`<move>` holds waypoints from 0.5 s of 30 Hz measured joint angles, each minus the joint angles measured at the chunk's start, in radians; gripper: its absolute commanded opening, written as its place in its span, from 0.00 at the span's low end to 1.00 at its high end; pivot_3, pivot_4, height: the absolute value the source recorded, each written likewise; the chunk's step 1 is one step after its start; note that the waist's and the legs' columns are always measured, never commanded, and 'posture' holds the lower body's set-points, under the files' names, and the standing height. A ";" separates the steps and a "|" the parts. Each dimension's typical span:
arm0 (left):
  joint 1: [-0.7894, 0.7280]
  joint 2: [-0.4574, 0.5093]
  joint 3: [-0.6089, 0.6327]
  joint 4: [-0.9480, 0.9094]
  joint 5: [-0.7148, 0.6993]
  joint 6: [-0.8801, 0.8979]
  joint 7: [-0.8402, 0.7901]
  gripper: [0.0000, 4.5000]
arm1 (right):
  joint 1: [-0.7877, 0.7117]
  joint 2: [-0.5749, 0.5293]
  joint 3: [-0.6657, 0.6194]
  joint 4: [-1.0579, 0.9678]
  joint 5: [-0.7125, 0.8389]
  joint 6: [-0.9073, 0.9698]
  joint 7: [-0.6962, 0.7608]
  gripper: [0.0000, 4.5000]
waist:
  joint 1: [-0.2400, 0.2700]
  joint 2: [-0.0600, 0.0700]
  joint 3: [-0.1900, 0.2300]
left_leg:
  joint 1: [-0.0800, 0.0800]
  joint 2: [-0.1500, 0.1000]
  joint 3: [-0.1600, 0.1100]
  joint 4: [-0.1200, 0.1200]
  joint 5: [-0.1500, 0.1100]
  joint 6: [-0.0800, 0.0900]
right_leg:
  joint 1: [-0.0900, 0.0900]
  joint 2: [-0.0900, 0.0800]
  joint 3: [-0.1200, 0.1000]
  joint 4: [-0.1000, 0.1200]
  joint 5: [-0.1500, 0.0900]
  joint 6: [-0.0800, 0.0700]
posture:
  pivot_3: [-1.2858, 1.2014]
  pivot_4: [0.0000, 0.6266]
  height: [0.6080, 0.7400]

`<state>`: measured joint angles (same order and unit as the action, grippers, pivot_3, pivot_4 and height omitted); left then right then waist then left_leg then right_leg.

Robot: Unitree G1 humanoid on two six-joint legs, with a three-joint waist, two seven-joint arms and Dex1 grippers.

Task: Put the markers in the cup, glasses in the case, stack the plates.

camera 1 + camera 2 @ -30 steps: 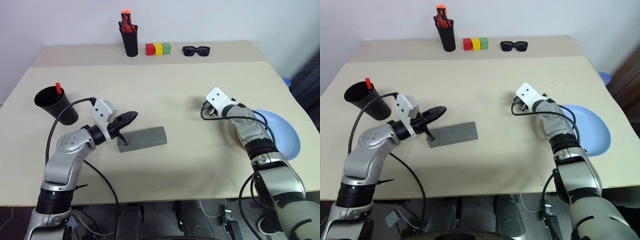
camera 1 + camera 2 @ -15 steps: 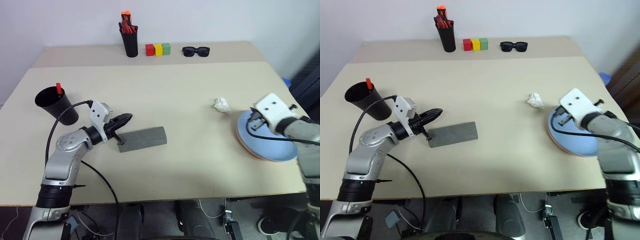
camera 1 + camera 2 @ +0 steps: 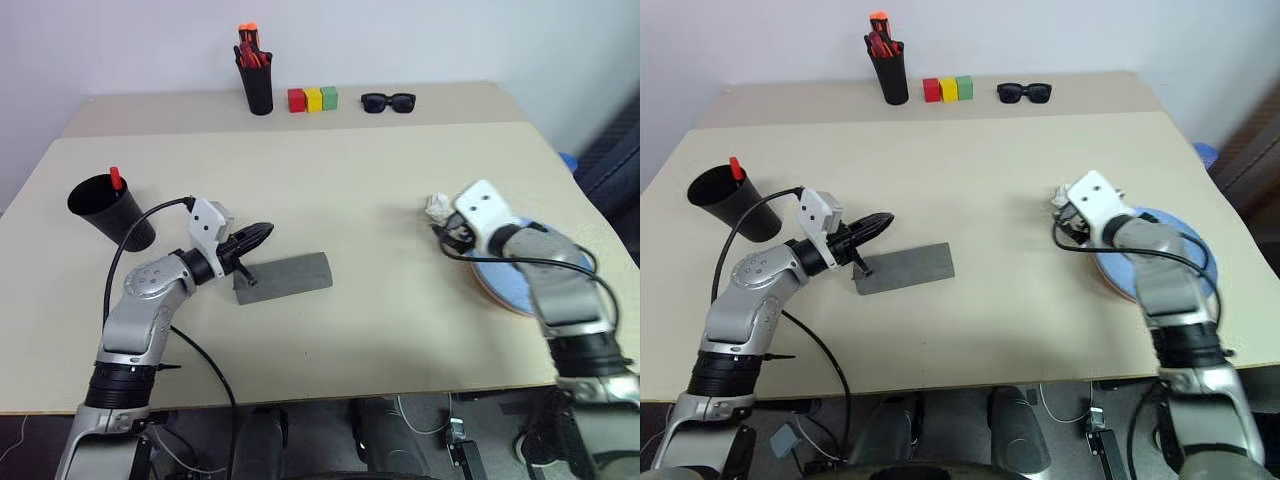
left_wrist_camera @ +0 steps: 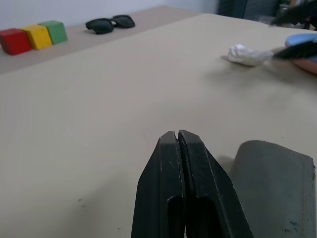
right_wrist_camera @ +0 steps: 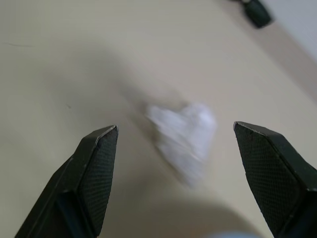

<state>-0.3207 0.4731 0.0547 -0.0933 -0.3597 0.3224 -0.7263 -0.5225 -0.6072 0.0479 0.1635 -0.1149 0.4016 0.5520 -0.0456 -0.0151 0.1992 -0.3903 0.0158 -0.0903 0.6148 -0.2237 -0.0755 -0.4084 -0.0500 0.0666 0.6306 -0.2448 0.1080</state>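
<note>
Plates (image 3: 520, 285) now sit stacked at the right side of the table (image 3: 370, 200), blue on top with a pink rim showing beneath; a second ago only the blue one showed there, half hidden behind the arm. Right gripper (image 5: 185, 148) has swung back from over the plates and gone from nearly shut to wide apart, holding nothing, now lined up on a crumpled white wad (image 3: 438, 207) just beside the stack. That wad is not part of the job, so the stacking step looks done and this reach looks like a detour.

Left gripper (image 4: 178, 148) stays pressed shut and empty, tip at the near end of the closed grey case (image 3: 285, 277), barely shifted. Cup (image 3: 110, 210) at the left edge holds the red marker (image 3: 116, 178); the white one and the clear glasses can't be made out, so those steps can't be confirmed.
</note>
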 measured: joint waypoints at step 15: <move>0.183 0.033 0.077 -0.199 -0.035 0.085 0.083 0.00 | -0.115 -0.012 0.089 0.301 -0.147 -0.193 -0.145 0.00 | 0.003 0.000 0.000 | -0.001 0.000 0.001 -0.001 0.000 0.000 | -0.001 0.000 0.001 0.000 0.000 0.001 | 0.52 0.24 1.00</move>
<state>-0.1381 0.5062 0.1314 -0.2921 -0.3946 0.4074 -0.6432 -0.6372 -0.6189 0.1369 0.4644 -0.2615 0.2088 0.4069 -0.0429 -0.0149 0.1994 -0.3911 0.0157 -0.0895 0.6138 -0.2238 -0.0754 -0.4095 -0.0502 0.0677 0.6304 -0.2451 0.1087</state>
